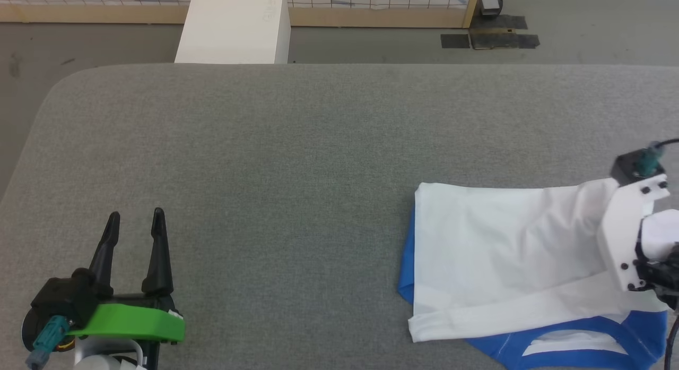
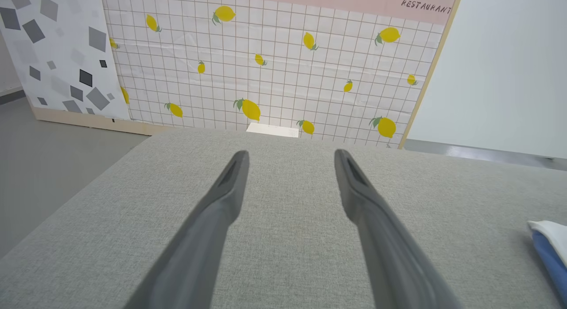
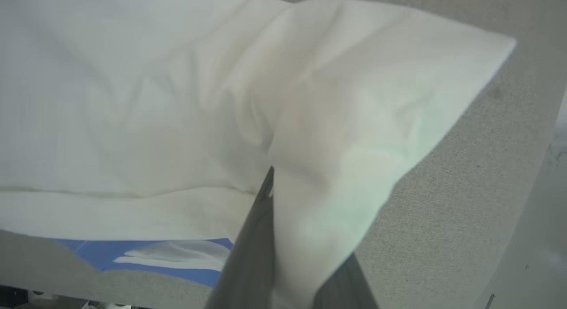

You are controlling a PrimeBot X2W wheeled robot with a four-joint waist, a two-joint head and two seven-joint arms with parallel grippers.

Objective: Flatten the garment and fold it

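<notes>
We see the garment point(image 1: 493, 253) lying folded on the near right part of the table point(image 1: 265, 147), white cloth on top with blue showing along its near and left edges. Our right gripper point(image 3: 288, 220) is closed on a raised white corner of it, pinching the cloth between its fingers. Our left gripper point(image 1: 135, 218) hovers over the table's near left part, fingers spread apart, holding nothing.

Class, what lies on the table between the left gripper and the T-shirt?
In the head view, only bare grey tabletop separates the left gripper from the T-shirt.
</notes>
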